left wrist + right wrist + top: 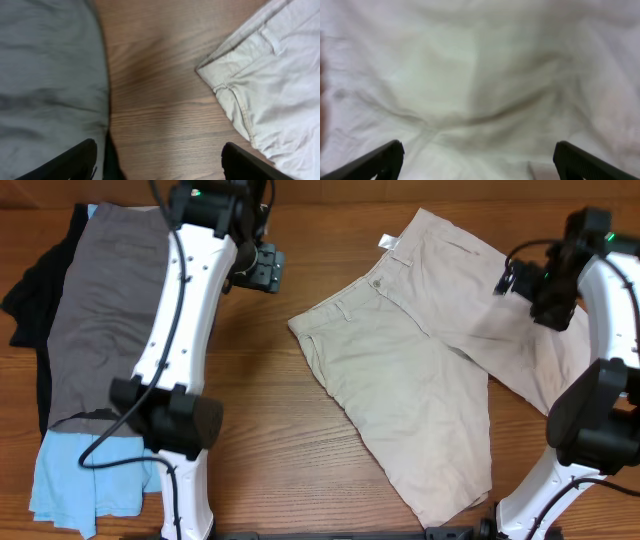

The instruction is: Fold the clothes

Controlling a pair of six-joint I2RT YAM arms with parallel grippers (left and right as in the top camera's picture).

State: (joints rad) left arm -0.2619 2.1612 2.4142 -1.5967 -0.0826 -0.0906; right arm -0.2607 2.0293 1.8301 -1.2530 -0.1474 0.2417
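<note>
Clothes — pale beige shorts — spread flat on the right half of the table. Left gripper spread wide over bare wood between them and grey shorts; right gripper gaping above the beige cloth, holding nothing.

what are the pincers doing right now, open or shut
Left pincer: open, holding nothing, over the table.
Right pincer: open, holding nothing, over the beige shorts.
</note>
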